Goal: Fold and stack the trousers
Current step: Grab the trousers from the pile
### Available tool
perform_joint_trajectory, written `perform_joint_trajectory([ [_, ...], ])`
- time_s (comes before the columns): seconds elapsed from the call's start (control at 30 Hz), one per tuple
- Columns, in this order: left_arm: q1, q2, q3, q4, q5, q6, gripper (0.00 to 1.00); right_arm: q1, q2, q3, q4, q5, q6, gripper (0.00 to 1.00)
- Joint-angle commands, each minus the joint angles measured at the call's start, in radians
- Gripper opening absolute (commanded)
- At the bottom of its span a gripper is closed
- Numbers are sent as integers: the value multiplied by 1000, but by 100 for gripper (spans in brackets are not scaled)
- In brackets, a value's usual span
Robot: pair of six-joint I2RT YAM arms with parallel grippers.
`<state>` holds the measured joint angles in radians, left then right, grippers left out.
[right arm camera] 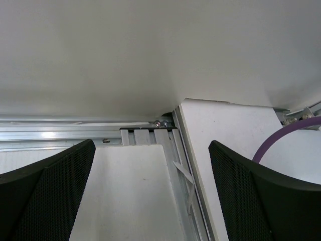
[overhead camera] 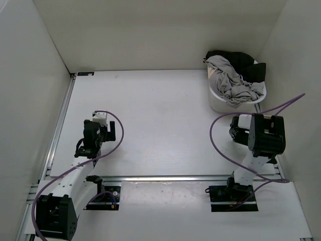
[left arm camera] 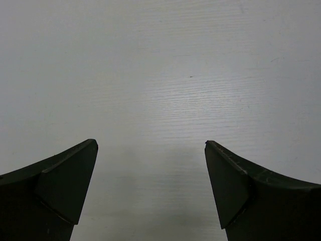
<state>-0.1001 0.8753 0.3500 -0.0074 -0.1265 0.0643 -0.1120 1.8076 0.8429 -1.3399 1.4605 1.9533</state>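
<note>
White matte surface (overhead camera: pixel 150 115), faint grain, white wall panels (overhead camera: pixel 150 30) on three sides. Directly on it: white tub (overhead camera: pixel 216 103) at far right, close to right wall, heaped with grey trousers (overhead camera: pixel 230 83) and dark cloth (overhead camera: pixel 248 65). Aluminium rail (overhead camera: pixel 57 133) along left edge, second rail (overhead camera: pixel 190 177) across near side. My left arm base (overhead camera: pixel 108 193) and right arm base (overhead camera: pixel 233 197) bolted just on near side of second rail.

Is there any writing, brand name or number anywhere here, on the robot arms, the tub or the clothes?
None can be read.
The left arm, the right arm, the white tub, the grey trousers in it and the table show no lettering.
A small dark strip at the table's far left corner is too small to tell.
</note>
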Motion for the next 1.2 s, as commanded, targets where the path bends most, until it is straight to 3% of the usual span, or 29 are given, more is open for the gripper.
perform_joint_trajectory([
  [0.0,5,-25,-8,20,-12,-17,100,-5,4,22,-145,58,157,99],
  [0.13,5,-35,-8,20,-39,-35,100,-14,4,51,-145,58,106,99],
  [0.23,5,-35,12,11,-33,-21,100,1,48,279,-145,84,-298,99],
  [0.27,5,-35,26,-3,-15,-6,100,30,77,450,-145,95,-518,99],
  [0.33,5,-35,35,-3,46,40,100,84,47,563,-145,95,-631,99],
  [0.43,5,-44,61,-23,114,94,100,306,-126,656,-105,223,-814,99],
  [0.47,5,-44,61,-23,128,94,100,430,-189,679,237,248,-1293,99],
  [0.5,5,-44,76,-40,142,106,100,474,-211,696,457,227,-1579,99],
  [0.57,5,-16,113,-74,188,120,100,517,-223,806,693,-243,-1994,99],
  [0.6,5,-7,125,-74,206,129,100,517,-206,885,652,-440,-2021,99],
  [0.63,5,-7,136,-84,265,170,100,517,-124,983,610,-535,-2021,99],
  [0.67,5,10,159,-85,298,195,100,517,-73,1189,538,-546,-2038,99],
  [0.73,5,45,191,-97,340,233,100,494,31,1388,504,-609,-2093,99],
  [0.8,5,89,245,-108,352,256,100,448,44,1383,649,-679,-2072,99],
  [0.83,5,105,262,-108,364,273,100,369,58,1406,677,-794,-2044,99],
  [1.0,-15,210,351,-108,488,342,100,56,287,1656,722,-1101,-1767,99],
  [1.1,-15,249,383,-108,554,342,100,28,340,1664,710,-1199,-1745,90],
  [1.17,-15,280,394,-108,554,333,100,28,340,1577,682,-1262,-1745,90],
])
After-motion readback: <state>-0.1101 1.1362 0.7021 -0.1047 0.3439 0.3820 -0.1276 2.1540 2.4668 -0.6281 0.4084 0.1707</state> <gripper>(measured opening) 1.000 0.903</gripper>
